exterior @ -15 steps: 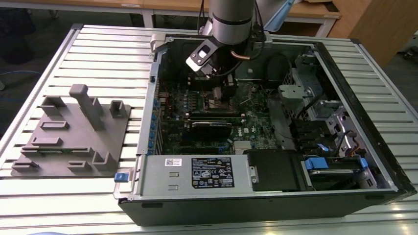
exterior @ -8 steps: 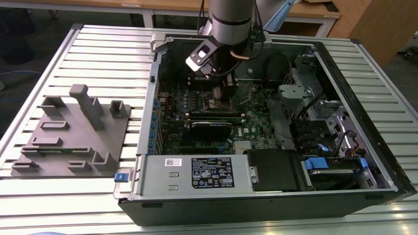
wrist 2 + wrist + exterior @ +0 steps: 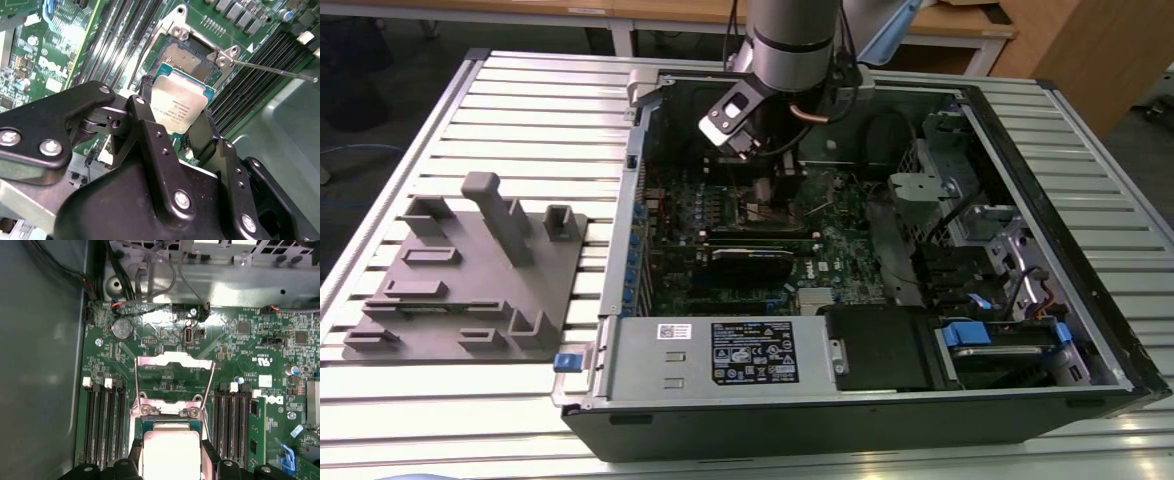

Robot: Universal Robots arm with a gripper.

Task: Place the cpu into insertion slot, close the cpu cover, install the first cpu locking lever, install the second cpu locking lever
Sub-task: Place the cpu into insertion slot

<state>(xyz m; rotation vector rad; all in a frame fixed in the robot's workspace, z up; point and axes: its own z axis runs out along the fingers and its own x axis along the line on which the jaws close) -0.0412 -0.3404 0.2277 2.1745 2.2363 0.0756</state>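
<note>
My gripper is shut on the cpu, a square chip with a dull silver top and a green edge. Black fingers press on two opposite sides of it in both wrist views. The chip hangs tilted just above and partly over the insertion slot, whose dark pin field shows beyond it. The cpu cover is swung open, away from the slot. Two thin locking levers stand raised on either side. In the exterior view the gripper is inside the computer case, over the motherboard.
Black memory slots flank the socket on both sides. A coin battery and cables lie beyond the cover. The power supply and drive bays fill the case's near side. A grey fixture plate sits on the exterior view's left.
</note>
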